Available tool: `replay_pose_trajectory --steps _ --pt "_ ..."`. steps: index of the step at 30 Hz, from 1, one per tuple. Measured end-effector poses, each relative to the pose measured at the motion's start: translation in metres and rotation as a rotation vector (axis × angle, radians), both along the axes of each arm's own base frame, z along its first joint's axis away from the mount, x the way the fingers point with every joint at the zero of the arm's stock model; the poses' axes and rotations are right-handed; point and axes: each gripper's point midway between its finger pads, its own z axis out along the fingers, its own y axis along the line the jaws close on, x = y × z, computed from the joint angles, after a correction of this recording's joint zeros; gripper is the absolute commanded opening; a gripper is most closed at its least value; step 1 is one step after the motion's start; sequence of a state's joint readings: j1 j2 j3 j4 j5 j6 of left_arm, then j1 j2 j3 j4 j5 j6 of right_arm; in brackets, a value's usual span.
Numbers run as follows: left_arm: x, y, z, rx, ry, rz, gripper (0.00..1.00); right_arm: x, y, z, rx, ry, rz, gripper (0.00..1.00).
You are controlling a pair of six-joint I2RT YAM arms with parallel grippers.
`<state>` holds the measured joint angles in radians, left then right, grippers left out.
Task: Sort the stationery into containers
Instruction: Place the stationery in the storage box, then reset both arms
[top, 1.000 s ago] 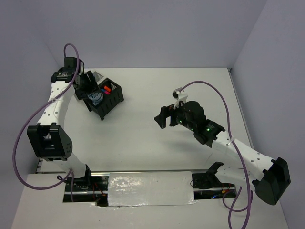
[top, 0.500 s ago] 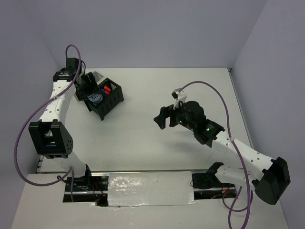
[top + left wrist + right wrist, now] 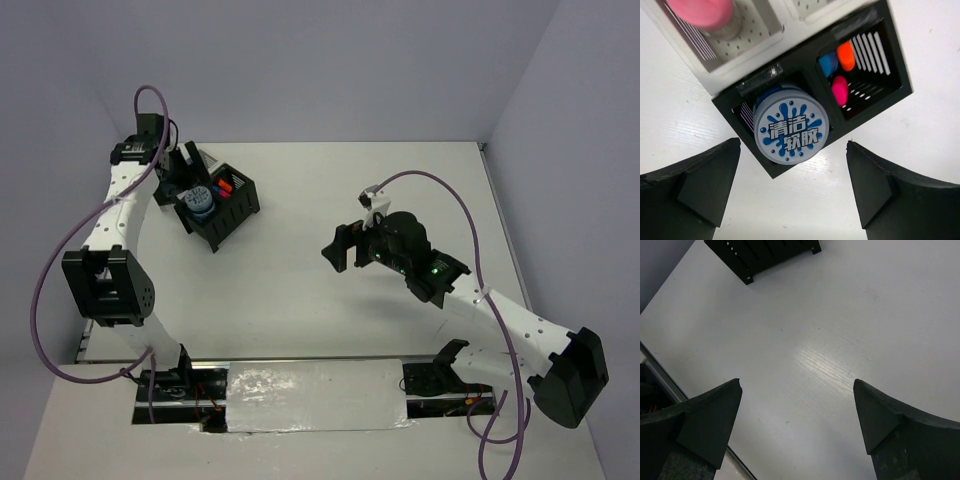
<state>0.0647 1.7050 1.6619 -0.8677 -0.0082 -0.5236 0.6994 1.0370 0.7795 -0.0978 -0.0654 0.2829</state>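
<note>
Right gripper (image 3: 343, 245), nearest the bases, hangs well to the right of black mesh organiser (image 3: 232, 212) and nearer than it. Fingers spread, nothing btwn them, only table (image 3: 840, 340) under it.

Left gripper (image 3: 180, 175) is the arm that counts. It sits right over organiser's left side, jaws wide apart, holding nothing. Straight below it, per left wrist view, round blue-white tin (image 3: 791, 131) sits in organiser's left compartment, lid up, printed face toward cam, top proud of the rim. Fingers flank it w/o touching. So tin lies directly under the left gripper, axis vertical.

Adjoining compartment holds markers upright: blue cap (image 3: 828, 63), orange cap (image 3: 845, 55), pink cap (image 3: 839, 90). Beyond organiser's far edge, touching or just beside it (can't tell which), is light-grey compartmented box w/ pink-capped bottle (image 3: 702, 10) in it.

Judgement: tin looks placed, so next move is prob. a straight lift clear of organiser. No loose stationery seen around organiser in top view.
</note>
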Motion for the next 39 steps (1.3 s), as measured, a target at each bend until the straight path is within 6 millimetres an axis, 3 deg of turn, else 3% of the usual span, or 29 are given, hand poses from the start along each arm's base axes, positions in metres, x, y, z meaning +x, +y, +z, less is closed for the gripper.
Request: replay_pose_trajectory --steps 5,7,10,13,18,21,24,26,31,35,39 --pt "0.002 0.007 0.037 0.043 -0.104 0.014 0.99 -0.002 -0.003 -0.002 -0.012 0.011 -0.007 1.0" --pt "-0.009 0.009 0.055 0.067 -0.169 0.008 0.99 -0.002 -0.011 -0.001 -0.026 0.009 -0.037 1.0" --pt "-0.049 0.012 0.085 0.116 -0.302 0.005 0.99 -0.01 -0.034 0.017 -0.038 -0.024 -0.119 1.0" --pt "-0.099 0.011 0.108 0.159 -0.454 -0.01 0.99 -0.018 -0.064 0.066 -0.022 -0.094 -0.224 1.0" --pt "-0.161 0.006 0.112 0.196 -0.577 -0.028 0.99 -0.039 -0.118 0.162 0.068 -0.225 -0.379 1.0" --pt "-0.184 0.006 0.119 0.212 -0.612 -0.028 0.99 -0.063 -0.149 0.193 0.114 -0.274 -0.426 1.0" --pt "-0.206 0.008 0.124 0.238 -0.644 -0.021 0.99 -0.088 -0.175 0.212 0.14 -0.307 -0.441 1.0" --pt "-0.221 0.009 0.127 0.246 -0.685 -0.013 0.99 -0.099 -0.189 0.215 0.14 -0.314 -0.455 1.0" --pt "-0.26 0.007 0.116 0.243 -0.766 -0.014 0.99 -0.127 -0.222 0.196 0.098 -0.3 -0.485 1.0" --pt "-0.274 0.006 0.113 0.242 -0.787 -0.015 0.99 -0.147 -0.244 0.187 0.114 -0.31 -0.502 1.0" --pt "-0.274 0.003 0.109 0.233 -0.773 -0.034 0.99 -0.151 -0.251 0.175 0.103 -0.3 -0.516 1.0"
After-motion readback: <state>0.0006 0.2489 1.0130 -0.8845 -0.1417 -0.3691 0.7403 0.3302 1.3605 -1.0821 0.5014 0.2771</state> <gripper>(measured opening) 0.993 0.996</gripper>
